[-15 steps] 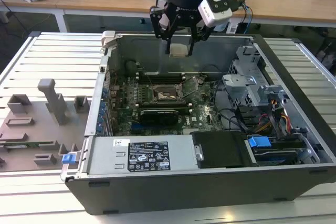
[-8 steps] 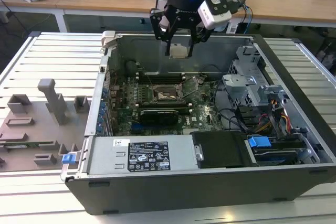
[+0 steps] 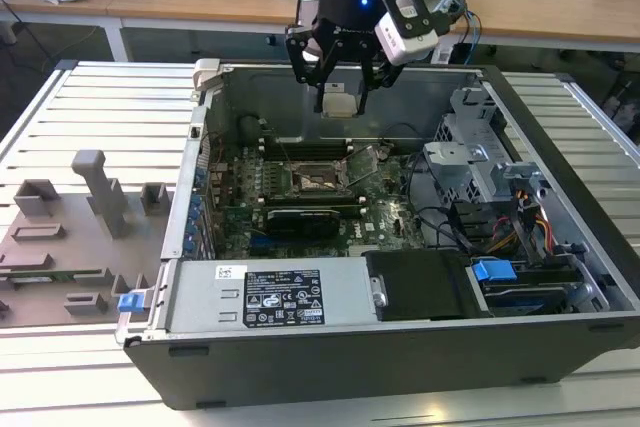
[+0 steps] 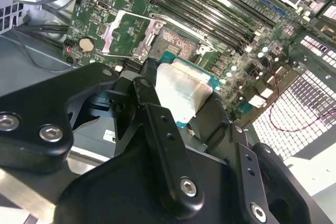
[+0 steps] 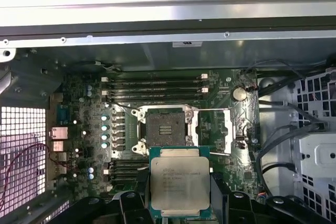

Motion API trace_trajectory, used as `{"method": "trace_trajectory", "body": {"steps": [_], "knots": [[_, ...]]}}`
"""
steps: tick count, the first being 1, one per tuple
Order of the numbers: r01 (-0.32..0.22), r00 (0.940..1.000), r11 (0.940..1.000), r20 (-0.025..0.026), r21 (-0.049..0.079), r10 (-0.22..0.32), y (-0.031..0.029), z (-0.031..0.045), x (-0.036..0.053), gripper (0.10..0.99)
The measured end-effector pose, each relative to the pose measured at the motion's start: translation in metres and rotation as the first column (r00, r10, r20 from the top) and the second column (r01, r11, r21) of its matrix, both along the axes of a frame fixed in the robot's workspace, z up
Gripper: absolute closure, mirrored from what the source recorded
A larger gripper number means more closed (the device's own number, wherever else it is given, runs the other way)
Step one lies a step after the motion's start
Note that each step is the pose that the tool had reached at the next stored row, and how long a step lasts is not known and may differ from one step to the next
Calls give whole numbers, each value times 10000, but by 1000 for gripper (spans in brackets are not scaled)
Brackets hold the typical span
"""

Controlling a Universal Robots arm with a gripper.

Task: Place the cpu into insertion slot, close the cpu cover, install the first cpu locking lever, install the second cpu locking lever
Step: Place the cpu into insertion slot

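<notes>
Cpu (image 5: 179, 182) up in air, and we see it pinched between fingers (image 5: 219, 198), silver top plain in first wrist view. We've got gripper (image 3: 338, 99) hanging over open case (image 3: 560, 247), above board's rear half in exterior view. We check slot (image 5: 165, 128): bare, pin grid exposed, cpu held clear of it, not seated. We note cover (image 5: 215, 129) swung open beside slot. Memory slots (image 5: 157, 83) run alongside slot, cables (image 5: 283, 129) at board's edge. Case sits on slatted surface (image 3: 90, 107); grey fixtures (image 3: 100, 192) on it at exterior view's left.
</notes>
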State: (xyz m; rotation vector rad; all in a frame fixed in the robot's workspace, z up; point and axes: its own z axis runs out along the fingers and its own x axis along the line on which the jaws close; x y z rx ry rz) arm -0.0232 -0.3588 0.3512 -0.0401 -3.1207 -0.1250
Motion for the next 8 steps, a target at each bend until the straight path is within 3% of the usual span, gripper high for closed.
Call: {"method": "trace_trajectory", "body": {"steps": [8], "knots": [[0,10000,10000,0,-7,0,0,-82,0,545]]}}
